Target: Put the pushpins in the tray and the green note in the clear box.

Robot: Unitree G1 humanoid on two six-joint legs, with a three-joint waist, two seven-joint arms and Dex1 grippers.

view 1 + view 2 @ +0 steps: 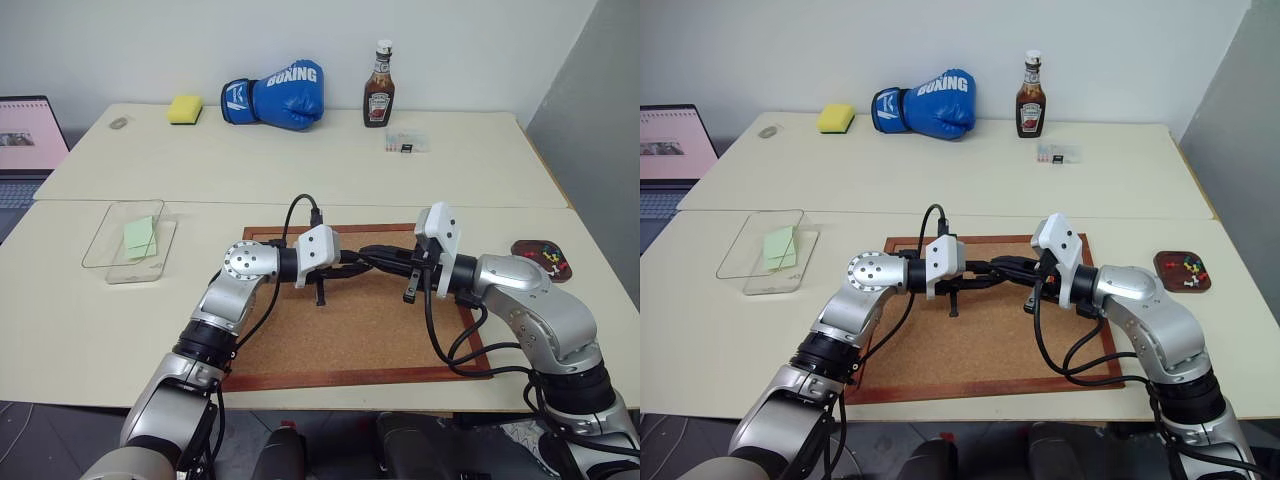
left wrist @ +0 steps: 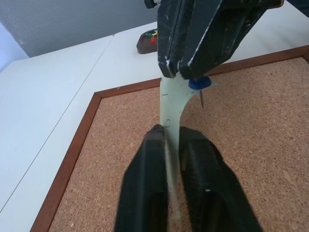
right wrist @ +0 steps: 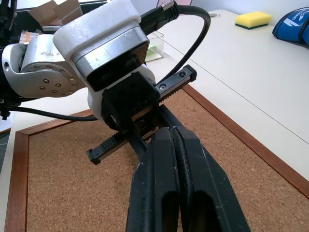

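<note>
Over the cork board [image 1: 350, 335] my two grippers meet tip to tip. My left gripper [image 2: 169, 131] is closing on the lower part of a pale green note [image 2: 171, 104], seen edge-on. My right gripper [image 2: 177, 67] is shut on the same note's upper end. A dark blue pushpin [image 2: 199, 83] sticks out just under its fingertips, needle bare. Another green note [image 1: 140, 238] lies in the clear box [image 1: 100, 243] at the left. The brown tray [image 1: 540, 260] at the right holds several coloured pushpins [image 1: 548, 255].
On the far table stand a blue boxing glove [image 1: 275, 95], a sauce bottle [image 1: 379, 88], a yellow sponge [image 1: 185, 109] and a small clear case [image 1: 407, 142]. A laptop [image 1: 25, 140] sits at the far left. A grey wall borders the right side.
</note>
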